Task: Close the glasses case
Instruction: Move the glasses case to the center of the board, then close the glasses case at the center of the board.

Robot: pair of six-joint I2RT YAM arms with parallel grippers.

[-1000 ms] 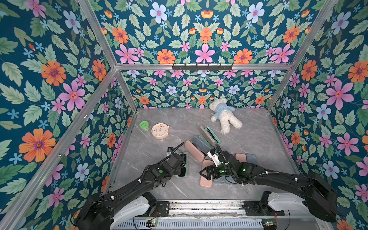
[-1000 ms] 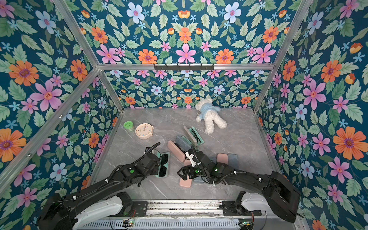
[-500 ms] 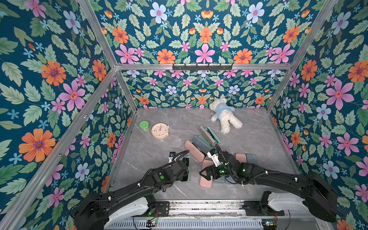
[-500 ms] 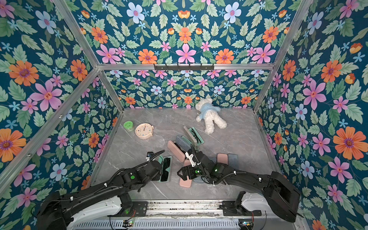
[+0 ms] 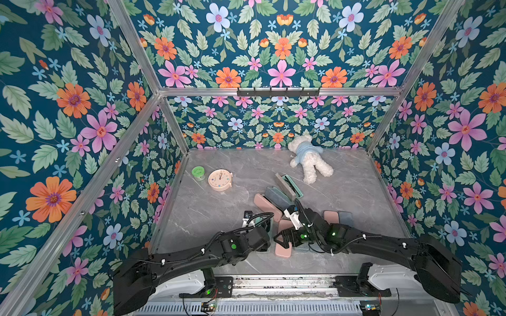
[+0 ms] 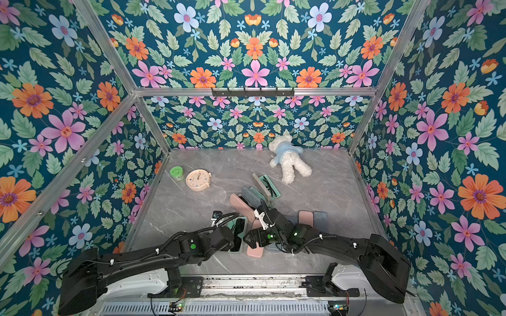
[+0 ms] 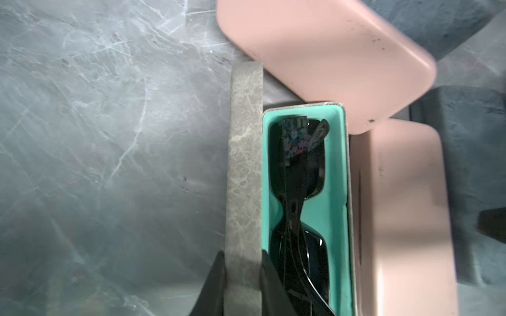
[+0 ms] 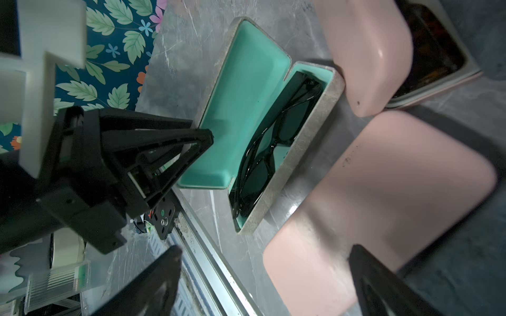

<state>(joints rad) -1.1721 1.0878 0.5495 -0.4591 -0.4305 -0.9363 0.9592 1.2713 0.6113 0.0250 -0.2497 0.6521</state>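
The left tool [image 7: 241,262], on a left arm stretched low and forward, is clamped narrowly on the raised grey marble-look lid [image 7: 245,153] of the teal-lined glasses case [image 6: 231,225]. The case is seen lower centre in a top view, long axis running up the frame. Its tray [image 7: 339,175], holding black sunglasses [image 7: 298,191], lies right of the lid, so a rightward swing is judged needed. The right tool [image 8: 265,257] is spread wide above a pink rounded case [image 8: 383,191].
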